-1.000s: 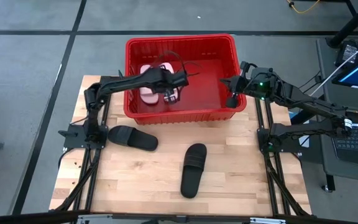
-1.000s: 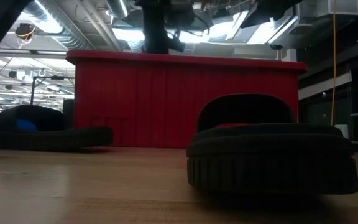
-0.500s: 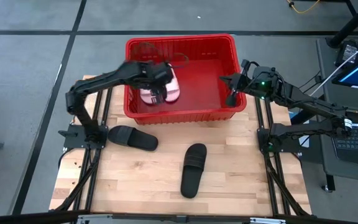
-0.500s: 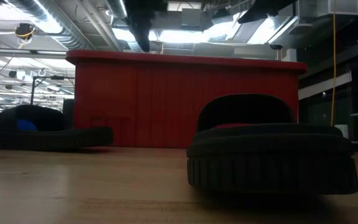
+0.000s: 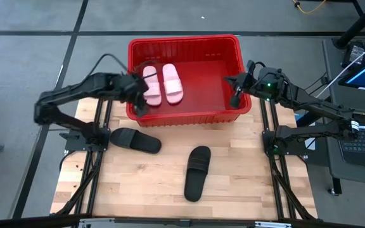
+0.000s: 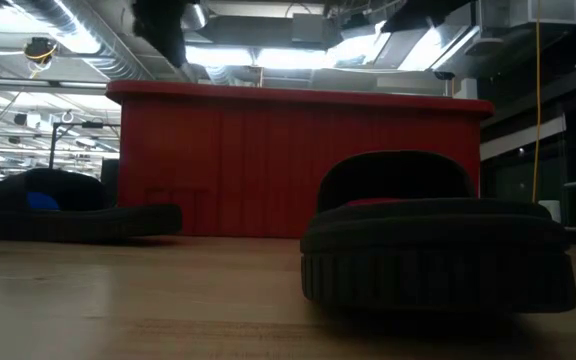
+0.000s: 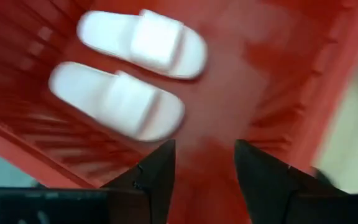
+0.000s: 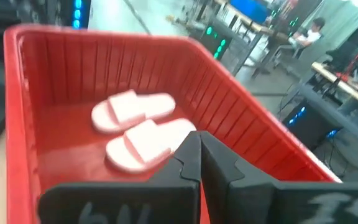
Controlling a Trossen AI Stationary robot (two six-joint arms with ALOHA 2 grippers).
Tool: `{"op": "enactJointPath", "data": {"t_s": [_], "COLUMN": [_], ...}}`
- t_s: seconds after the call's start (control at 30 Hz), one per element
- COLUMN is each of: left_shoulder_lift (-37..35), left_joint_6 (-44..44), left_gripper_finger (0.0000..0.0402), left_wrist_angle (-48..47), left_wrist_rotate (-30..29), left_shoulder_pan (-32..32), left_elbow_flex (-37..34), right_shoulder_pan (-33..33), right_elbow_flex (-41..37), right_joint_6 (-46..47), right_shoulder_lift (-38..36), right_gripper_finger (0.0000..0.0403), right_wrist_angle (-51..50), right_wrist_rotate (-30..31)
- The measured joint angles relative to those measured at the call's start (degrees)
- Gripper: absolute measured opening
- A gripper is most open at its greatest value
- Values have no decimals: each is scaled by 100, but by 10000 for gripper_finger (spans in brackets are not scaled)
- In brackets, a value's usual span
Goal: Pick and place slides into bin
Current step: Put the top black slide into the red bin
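— Moved since a second ago: your left gripper has come out of the bin to its left wall, and both pink slides now lie uncovered inside. What do you log for its fingers?

— Left gripper: fingers apart, nothing between them, over the bin's near-left rim. You have the first pink slide and second pink slide side by side on the bin floor, left half.

— And the right gripper?

— At the bin's right wall; fingers closed together, holding nothing.

— Items on the worktop?

— You have two: one black slide just in front of the bin's left corner, the other black slide nearer centre, well apart from the bin.
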Motion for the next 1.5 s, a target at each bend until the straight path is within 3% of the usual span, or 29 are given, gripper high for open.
{"op": "enactJointPath", "data": {"t_s": [0.13,0.3,0.67,1.17,1.5], "left_shoulder_lift": [-625,-1330,-2332,-3171,-3364], "left_joint_6": [-583,-1210,-2952,-3708,-3843], "left_gripper_finger": [157,157,157,157,157], "left_wrist_angle": [52,-2,-1191,-620,-486], "left_wrist_rotate": [419,446,737,1771,1662], "left_shoulder_pan": [-216,-499,-818,-814,-814], "left_elbow_flex": [-579,-1144,-1520,-3259,-3646], "right_shoulder_pan": [0,2,102,407,404], "right_elbow_flex": [0,0,0,0,0], "right_joint_6": [4,37,807,891,860], "right_shoulder_lift": [0,0,35,713,988], "right_gripper_finger": [6,6,6,6,6], "right_wrist_angle": [480,994,1013,1157,1611], "right_wrist_rotate": [-174,-448,-446,-441,-438]}}
